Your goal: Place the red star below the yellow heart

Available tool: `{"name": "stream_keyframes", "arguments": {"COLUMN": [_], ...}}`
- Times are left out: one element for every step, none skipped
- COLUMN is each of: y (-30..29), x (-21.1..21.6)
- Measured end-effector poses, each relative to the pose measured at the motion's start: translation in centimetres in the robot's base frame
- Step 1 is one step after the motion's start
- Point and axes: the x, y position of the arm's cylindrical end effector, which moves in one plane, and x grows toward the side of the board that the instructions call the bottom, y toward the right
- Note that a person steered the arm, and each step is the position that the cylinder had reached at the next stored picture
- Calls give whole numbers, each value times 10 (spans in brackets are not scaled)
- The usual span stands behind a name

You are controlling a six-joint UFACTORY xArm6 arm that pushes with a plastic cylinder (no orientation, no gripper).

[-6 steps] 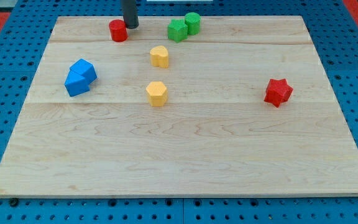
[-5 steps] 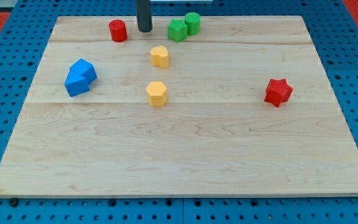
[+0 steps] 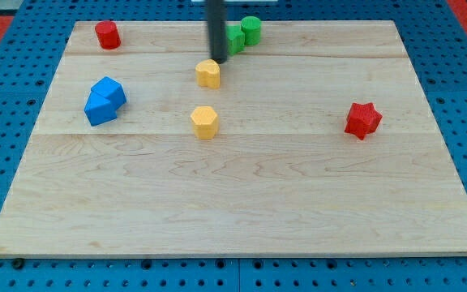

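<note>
Camera view: two red blocks — red star (image 3: 362, 120) at the tabletop's (image 3: 258, 203) right, red cylinder (image 3: 107, 35) top left — two yellow, two green, two blue. No pincer: my tip (image 3: 217, 57) sits just above the yellow heart (image 3: 208, 74), well apart from the star.

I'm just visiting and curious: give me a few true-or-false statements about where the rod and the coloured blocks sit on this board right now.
1. My tip sits just above the upper yellow block, toward the view's top. True.
2. The red star lies at the view's left. False: it lies at the view's right, far from both yellow blocks.
3. The red cylinder sits near the board's top-left corner. True.
4. The blue blocks touch the lower yellow block. False: they lie well apart.
</note>
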Motion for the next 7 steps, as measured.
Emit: {"name": "stream_keyframes", "arguments": {"y": [77, 190, 235, 239, 201, 144, 80], "x": [19, 19, 85, 158, 146, 122, 116]}}
